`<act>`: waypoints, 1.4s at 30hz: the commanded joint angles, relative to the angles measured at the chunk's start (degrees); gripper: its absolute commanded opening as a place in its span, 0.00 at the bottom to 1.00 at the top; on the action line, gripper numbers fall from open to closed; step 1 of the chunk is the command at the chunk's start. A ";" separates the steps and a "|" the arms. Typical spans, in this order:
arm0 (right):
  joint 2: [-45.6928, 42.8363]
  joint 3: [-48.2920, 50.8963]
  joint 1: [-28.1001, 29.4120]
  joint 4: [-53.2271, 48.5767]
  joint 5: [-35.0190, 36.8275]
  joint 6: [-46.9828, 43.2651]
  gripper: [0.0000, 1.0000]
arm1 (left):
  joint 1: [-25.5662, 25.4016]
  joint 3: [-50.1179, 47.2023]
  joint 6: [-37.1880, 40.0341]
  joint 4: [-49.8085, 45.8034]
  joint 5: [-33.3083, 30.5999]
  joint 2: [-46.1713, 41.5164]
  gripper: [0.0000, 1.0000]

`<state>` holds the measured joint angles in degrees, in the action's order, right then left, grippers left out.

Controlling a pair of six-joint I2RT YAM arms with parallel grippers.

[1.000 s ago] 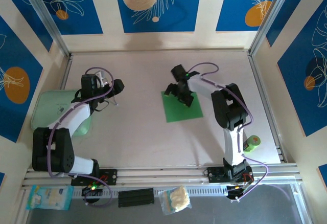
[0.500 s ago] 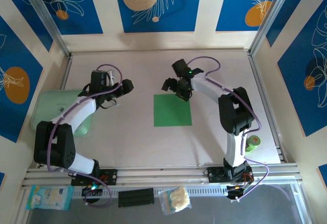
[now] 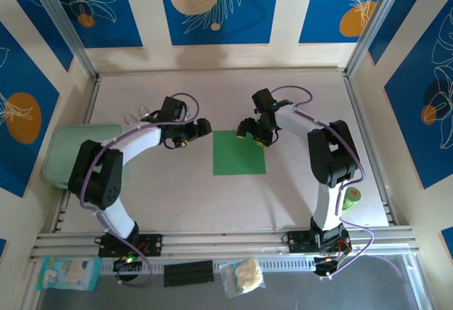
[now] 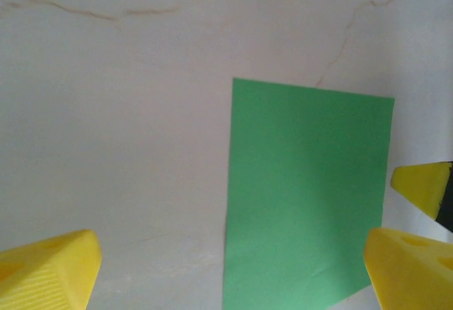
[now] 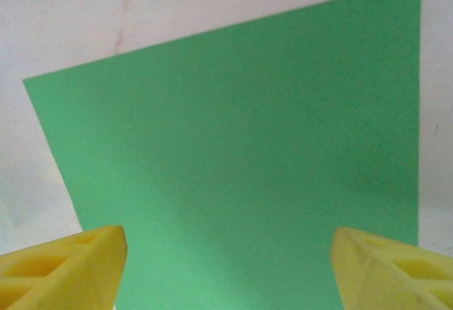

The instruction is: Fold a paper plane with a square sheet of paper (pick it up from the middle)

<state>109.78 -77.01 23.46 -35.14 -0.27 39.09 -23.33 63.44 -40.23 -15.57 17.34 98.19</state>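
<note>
Likely a robotics lab cell, white table (image 3: 177, 197), blue leaf-print panels (image 3: 219, 13), aluminium rails (image 3: 226, 240)

Nothing here can be read. The green paper (image 3: 239, 152) is plain, the blue wall panels (image 3: 212, 6) carry only leaf and circle patterns, and any print on the small packet (image 3: 69, 273) by the near rail is too small to make out.

The square sheet of paper (image 3: 239, 152) lies flat and fully unfolded, bright green, plain, its edges crisp. Its far edge sits right under the right gripper (image 3: 255, 131), and its far-left corner lies just beside the left gripper (image 3: 195, 133).
</note>
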 commanded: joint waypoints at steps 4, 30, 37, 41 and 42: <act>0.46 3.69 1.70 -2.79 1.51 4.66 0.78 | -2.57 2.68 -3.18 -3.31 -0.29 3.31 0.94; -12.93 9.61 0.49 4.92 5.13 14.64 0.87 | -11.51 12.70 3.75 -19.91 -12.57 7.01 1.00; -15.94 14.62 -6.18 8.27 5.03 7.18 0.99 | -17.82 25.68 8.70 -31.46 -18.39 16.25 1.00; -15.91 15.64 -8.16 8.81 4.94 6.35 0.99 | -19.20 29.61 9.59 -33.55 -18.34 20.00 0.98; -15.83 15.75 -8.41 8.93 4.79 6.56 0.99 | -19.36 30.24 10.24 -33.62 -18.29 20.69 0.98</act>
<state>95.02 -61.95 15.81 -27.18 4.54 47.77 -42.22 90.94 -32.53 -43.86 0.95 116.86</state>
